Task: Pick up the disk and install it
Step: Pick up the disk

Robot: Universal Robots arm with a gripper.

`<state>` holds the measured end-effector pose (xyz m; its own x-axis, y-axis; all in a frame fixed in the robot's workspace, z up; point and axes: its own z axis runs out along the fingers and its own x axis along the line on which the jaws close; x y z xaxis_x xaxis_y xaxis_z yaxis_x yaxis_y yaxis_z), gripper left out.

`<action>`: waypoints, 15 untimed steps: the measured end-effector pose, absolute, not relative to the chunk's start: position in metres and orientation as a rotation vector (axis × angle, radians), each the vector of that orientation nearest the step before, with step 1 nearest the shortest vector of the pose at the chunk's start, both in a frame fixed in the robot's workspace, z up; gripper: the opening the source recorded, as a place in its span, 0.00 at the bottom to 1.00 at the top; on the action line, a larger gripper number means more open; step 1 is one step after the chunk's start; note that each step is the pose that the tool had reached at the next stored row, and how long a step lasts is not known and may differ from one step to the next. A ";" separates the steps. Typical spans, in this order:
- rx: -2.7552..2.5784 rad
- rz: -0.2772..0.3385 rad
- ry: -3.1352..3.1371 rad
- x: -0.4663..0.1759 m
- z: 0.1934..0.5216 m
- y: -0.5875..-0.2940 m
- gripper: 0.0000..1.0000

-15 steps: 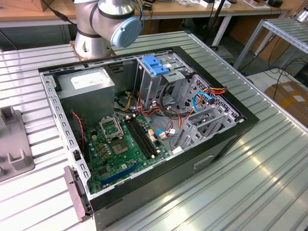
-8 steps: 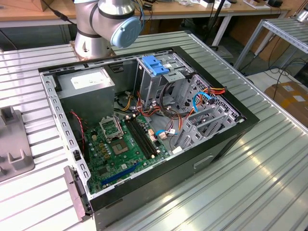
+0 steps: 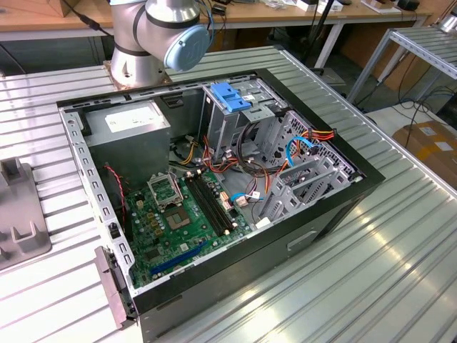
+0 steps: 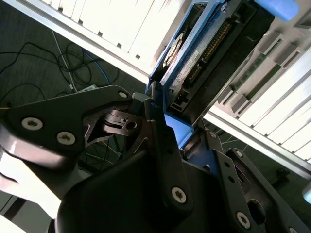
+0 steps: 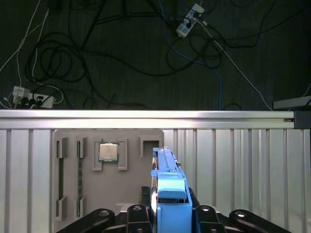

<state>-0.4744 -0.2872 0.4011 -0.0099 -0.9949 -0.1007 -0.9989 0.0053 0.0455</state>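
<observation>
Both wrist views show the end effector [image 5: 170, 216] clamped shut on the disk [image 5: 166, 170]. The first adds a grey tray [image 5: 131, 184] with a processor [image 5: 108, 151] beyond it, the second the connector pins [image 4: 214, 41]. Exterior view: open computer case [image 3: 371, 175], arm base [image 3: 136, 64] at its eleven o'clock.

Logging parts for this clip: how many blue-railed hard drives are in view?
1. The disk is clamped edge-on in the gripper, seen in both wrist views; the drive cages could hide others.
</observation>
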 end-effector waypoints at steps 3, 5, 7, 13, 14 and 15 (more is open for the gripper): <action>-2.182 0.160 2.199 -0.474 0.402 -0.287 0.37; -2.182 0.160 2.199 -0.474 0.403 -0.287 0.37; -2.182 0.160 2.199 -0.474 0.403 -0.287 0.37; -2.182 0.160 2.199 -0.474 0.405 -0.287 0.37; -2.182 0.160 2.199 -0.474 0.405 -0.287 0.37; -2.182 0.160 2.199 -0.474 0.405 -0.287 0.37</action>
<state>-0.4744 -0.2872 0.4051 -0.0099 -0.9949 -0.1007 -0.9990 0.0054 0.0454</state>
